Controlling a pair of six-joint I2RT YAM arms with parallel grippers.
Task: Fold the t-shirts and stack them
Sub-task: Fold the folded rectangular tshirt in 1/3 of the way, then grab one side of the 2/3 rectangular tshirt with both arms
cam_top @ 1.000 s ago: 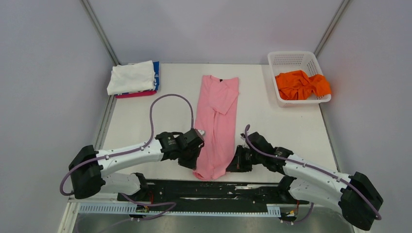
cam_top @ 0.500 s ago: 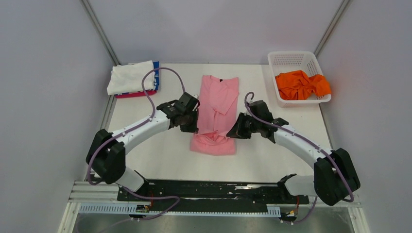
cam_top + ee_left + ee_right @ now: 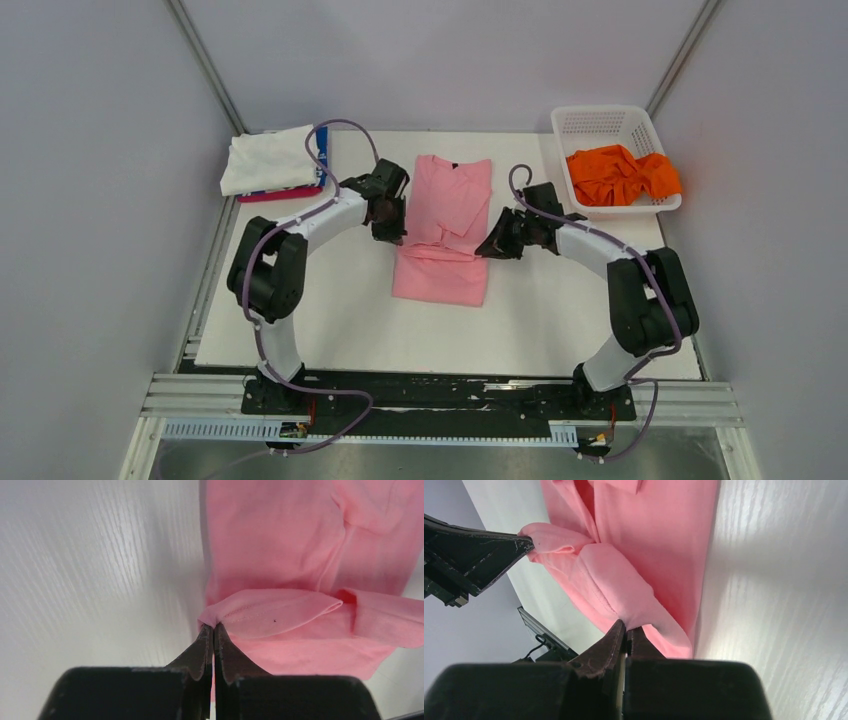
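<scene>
Pink shirt [image 3: 445, 282], orange shirt [image 3: 620, 175] — one each

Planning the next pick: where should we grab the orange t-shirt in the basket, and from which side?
Pinch a raised fold at the crumpled middle of the orange t-shirt, coming straight down: the walls of the white lattice basket block side approaches.
</scene>
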